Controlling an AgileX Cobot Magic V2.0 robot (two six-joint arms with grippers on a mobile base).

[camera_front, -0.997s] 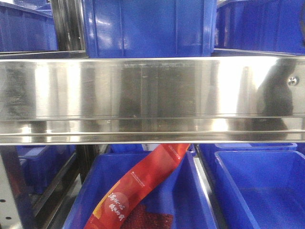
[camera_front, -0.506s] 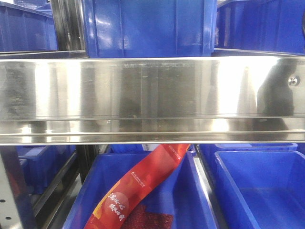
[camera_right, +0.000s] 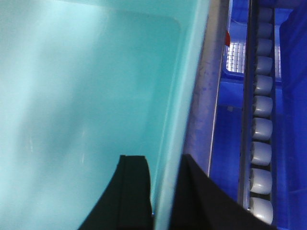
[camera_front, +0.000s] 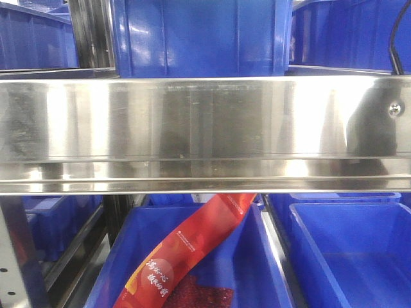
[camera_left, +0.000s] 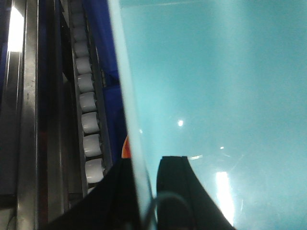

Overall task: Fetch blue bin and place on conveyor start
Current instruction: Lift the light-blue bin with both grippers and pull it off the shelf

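Observation:
The blue bin (camera_left: 216,86) is a pale cyan tub that fills most of the left wrist view. It also fills the left of the right wrist view (camera_right: 86,96). My left gripper (camera_left: 144,165) is shut on the bin's left wall, one black finger inside and one outside. My right gripper (camera_right: 163,165) is shut on the bin's right wall in the same way. The front view shows neither gripper nor the cyan bin. The conveyor start is out of view.
A shiny steel shelf rail (camera_front: 205,128) crosses the front view. Dark blue bins (camera_front: 199,38) stand above and below it; one below holds a red packet (camera_front: 186,250). Roller tracks (camera_left: 88,105) (camera_right: 261,124) run beside the cyan bin.
A dark cable has come into view at the top right of the front view. Nothing else has visibly moved.

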